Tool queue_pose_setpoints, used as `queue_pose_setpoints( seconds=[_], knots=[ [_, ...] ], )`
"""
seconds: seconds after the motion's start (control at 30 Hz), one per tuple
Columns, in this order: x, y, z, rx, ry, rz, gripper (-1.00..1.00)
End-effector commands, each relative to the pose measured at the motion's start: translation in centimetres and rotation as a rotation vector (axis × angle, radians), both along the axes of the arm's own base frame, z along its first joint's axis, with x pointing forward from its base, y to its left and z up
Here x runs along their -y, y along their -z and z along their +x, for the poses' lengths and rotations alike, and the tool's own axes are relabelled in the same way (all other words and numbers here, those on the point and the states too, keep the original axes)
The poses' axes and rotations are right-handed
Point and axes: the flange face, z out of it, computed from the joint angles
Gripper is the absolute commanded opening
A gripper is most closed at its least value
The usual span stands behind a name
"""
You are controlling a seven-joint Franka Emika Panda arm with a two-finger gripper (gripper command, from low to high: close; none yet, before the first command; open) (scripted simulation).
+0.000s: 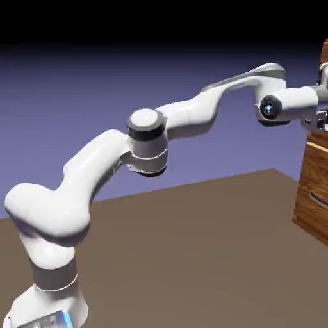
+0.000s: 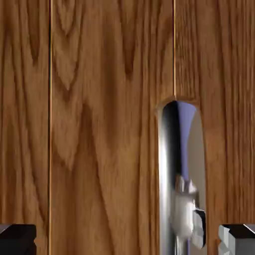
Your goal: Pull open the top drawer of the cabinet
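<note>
The white arm rose from the lower left of the exterior view and stretched across to the right edge of the frame, where the cabinet stood on the brown worktop. Only a narrow strip of the cabinet showed there, reddish-brown with wood grain. The arm's wrist reached that edge at the upper right, level with the top of the cabinet, and the pincer was mostly cut off by the frame, so from this side its opening could not be told.

In the hand view the wood filled nearly the whole frame, very close. Two thin pale seams ran from top to bottom, one near the left edge and one right of the middle, with a broad panel between them. A shiny metal handle, long and rounded at its upper end, sat in the lower right of the frame, mirroring the backdrop and the robot's hand. The two dark grey fingertips showed in the bottom corners, far apart, so the pincer was wide open, with the handle lying between them, nearer the right one. Whether either tip touched the wood could not be told.
</note>
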Motion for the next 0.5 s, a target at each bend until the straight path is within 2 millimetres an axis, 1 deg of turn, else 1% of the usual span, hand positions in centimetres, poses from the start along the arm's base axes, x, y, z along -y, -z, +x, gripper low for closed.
queue_pose_setpoints(
  seconds=[0.0, 0.1, 0.13, 0.27, 0.47],
  knots=[
    [-0.2, 0.4, 0.4, -0.005, -0.003, 0.0, 0.0],
    [-1.0, 1.8, 1.4, -0.026, -0.015, 0.002, 0.0],
    [-1.0, 1.8, 1.4, -0.026, -0.015, 0.002, -1.0],
    [-1.0, 1.8, 0.7, -0.026, -0.015, 0.002, -1.0],
    [-1.0, 1.8, -1.1, -0.026, -0.015, 0.002, -1.0]
  ],
)
